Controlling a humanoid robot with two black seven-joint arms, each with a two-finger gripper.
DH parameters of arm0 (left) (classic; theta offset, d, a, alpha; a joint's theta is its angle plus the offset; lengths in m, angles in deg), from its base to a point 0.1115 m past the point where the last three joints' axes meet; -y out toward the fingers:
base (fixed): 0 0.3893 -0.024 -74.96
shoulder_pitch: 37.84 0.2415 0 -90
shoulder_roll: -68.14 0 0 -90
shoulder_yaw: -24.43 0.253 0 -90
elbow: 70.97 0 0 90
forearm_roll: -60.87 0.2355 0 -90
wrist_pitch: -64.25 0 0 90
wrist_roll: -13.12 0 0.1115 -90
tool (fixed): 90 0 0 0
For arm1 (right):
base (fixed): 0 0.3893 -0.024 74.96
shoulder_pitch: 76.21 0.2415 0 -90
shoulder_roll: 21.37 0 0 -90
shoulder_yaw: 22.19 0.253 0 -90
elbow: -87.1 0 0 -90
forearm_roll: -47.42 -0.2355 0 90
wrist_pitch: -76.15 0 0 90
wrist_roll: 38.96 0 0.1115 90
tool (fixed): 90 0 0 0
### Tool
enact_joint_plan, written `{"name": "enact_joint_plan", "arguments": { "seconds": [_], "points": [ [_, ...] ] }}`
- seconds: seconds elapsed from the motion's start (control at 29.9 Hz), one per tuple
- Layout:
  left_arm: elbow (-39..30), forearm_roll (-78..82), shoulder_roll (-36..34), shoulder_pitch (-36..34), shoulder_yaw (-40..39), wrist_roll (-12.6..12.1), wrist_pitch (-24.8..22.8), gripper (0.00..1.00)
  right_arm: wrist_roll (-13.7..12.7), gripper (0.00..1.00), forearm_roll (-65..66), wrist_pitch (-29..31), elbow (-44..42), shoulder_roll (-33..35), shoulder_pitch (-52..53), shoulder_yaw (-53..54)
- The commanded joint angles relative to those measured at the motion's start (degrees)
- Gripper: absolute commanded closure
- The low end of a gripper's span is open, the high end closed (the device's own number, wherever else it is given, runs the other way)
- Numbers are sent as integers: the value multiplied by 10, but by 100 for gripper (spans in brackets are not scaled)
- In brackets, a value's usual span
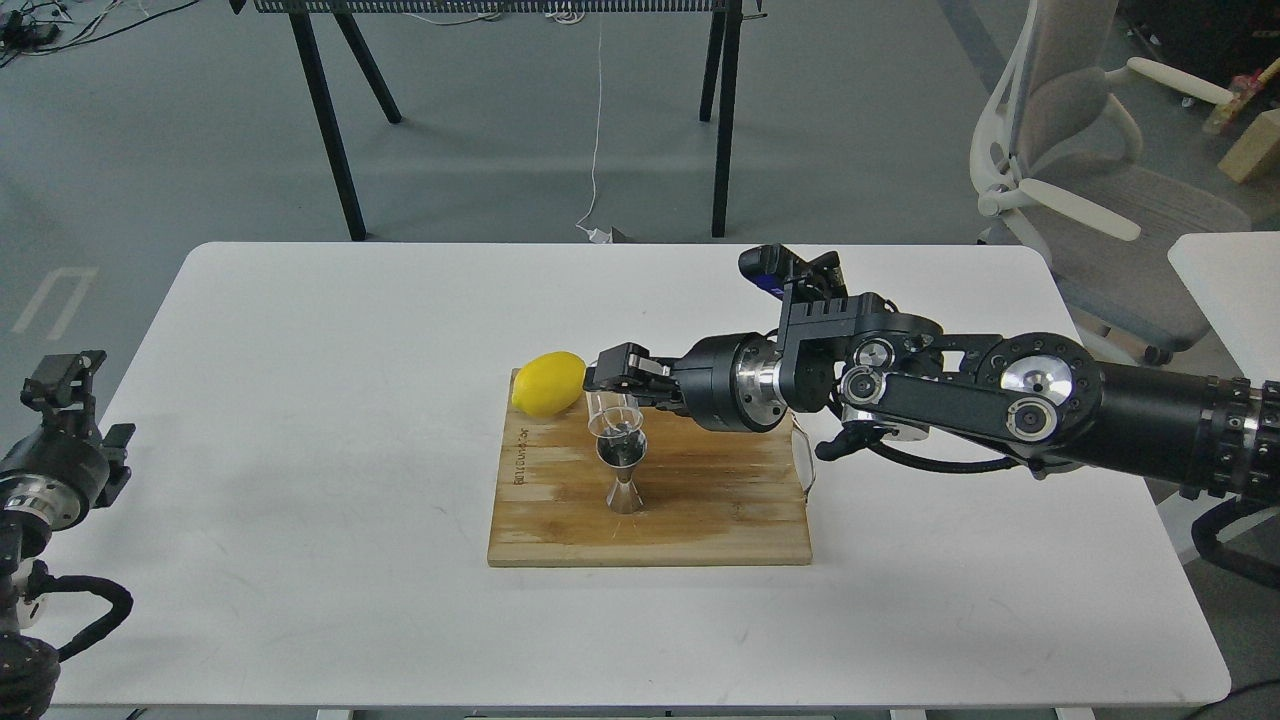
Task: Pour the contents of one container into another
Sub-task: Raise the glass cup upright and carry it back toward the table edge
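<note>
Jigger [623, 470] stands upright on the cutting board [700, 500], near the lemon [549, 383]. Right gripper [608, 378] clamps the tipped glass cup [612, 412] just above the jigger's mouth. Left gripper [62, 378], well apart from the jigger: opening unclear.

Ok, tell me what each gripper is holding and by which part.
The right gripper holds the glass cup by its upper wall, tipped over the jigger. The left gripper holds nothing.
</note>
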Motion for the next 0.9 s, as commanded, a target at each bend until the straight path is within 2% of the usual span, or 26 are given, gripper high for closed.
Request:
{"name": "enact_joint_plan", "arguments": {
  "seconds": [0.0,0.37,0.6,0.87],
  "points": [
    [0,0,0,0,-1,0,0,0,0,59,4,0,0,-1,0,0],
    [0,0,0,0,0,0,0,0,-1,59,-26,1,11,6,-2,24],
    [0,-1,0,-2,-2,0,0,0,-1,59,-145,4,11,17,-66,136],
    [0,0,1,-2,-1,0,0,0,0,60,-253,10,11,15,-239,336]
  ]
}}
